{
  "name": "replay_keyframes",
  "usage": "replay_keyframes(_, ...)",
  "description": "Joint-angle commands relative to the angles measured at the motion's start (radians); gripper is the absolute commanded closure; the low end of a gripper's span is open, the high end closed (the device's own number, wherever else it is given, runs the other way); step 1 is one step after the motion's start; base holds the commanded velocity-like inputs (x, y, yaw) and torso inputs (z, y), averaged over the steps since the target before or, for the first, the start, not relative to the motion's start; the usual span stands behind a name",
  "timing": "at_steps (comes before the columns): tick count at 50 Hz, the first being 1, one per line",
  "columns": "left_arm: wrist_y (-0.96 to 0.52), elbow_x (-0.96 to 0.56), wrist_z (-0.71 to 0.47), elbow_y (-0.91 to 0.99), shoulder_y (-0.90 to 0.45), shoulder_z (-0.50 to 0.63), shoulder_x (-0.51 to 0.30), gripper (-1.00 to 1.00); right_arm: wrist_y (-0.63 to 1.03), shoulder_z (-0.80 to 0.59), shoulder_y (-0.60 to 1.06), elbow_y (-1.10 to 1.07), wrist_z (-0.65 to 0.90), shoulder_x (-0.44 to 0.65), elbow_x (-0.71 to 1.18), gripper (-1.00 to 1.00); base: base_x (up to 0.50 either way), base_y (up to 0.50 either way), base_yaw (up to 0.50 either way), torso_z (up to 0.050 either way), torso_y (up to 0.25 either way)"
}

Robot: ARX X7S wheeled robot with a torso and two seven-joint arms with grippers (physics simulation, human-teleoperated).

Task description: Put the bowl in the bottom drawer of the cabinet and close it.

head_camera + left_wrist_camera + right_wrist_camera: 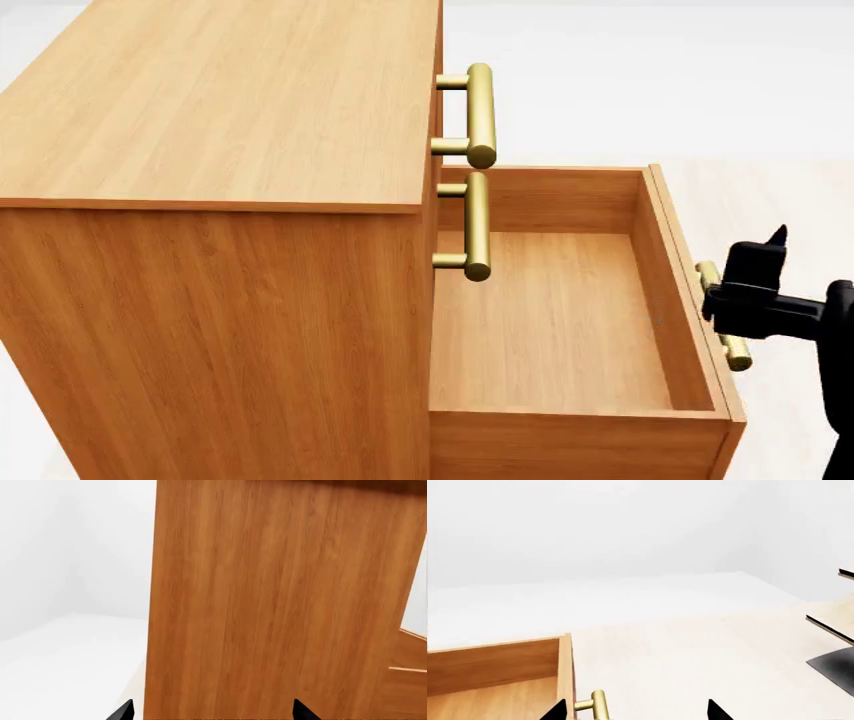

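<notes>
The cabinet [214,110] fills the left of the head view, orange-brown wood with brass bar handles on its drawers. Its bottom drawer [561,320] stands pulled out and holds nothing. The bowl is out of view in all frames. My right gripper [763,262] hovers just outside the drawer front, beside the drawer's brass handle [722,322]. In the right wrist view that handle [599,706] lies between the spread fingertips, near one of them, with the right gripper [637,711] open. My left gripper [212,712] is open, facing the cabinet's side panel [267,600] from close by.
The two upper drawers are shut, their handles [478,115] jutting out above the open drawer. Pale floor [694,645] stretches beyond the drawer front. A slanted pale rack with dark edges [830,622] shows at the edge of the right wrist view.
</notes>
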Motion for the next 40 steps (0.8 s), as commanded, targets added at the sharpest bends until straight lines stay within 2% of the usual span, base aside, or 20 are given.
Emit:
replay_keyframes(1, 0.025, 0.0, 0.006, -0.035, -0.011, 0.006, 0.006, -1.0, -0.006, 0.069, -0.018, -0.039, 0.05, 0.017, -0.013, -1.0, 0.0, 0.0, 0.0, 0.0, 0.0)
replay_keyframes(16, 0.047, 0.001, 0.007, -0.078, -0.03, 0.01, 0.015, -1.0, -0.013, 0.172, -0.021, -0.052, 0.178, -0.012, -0.06, -1.0, 0.0, 0.0, 0.0, 0.0, 0.0)
replay_keyframes(28, 0.064, -0.008, 0.012, -0.108, -0.043, 0.013, 0.018, -1.0, -0.073, 0.193, -0.045, -0.032, 0.254, -0.029, -0.123, -1.0, 0.0, 0.0, 0.0, 0.0, 0.0)
replay_keyframes(40, 0.05, -0.011, -0.001, -0.073, -0.026, 0.013, 0.008, -1.0, -0.11, 0.249, -0.059, 0.007, 0.313, -0.046, -0.157, -1.0, 0.0, 0.0, 0.0, 0.0, 0.0)
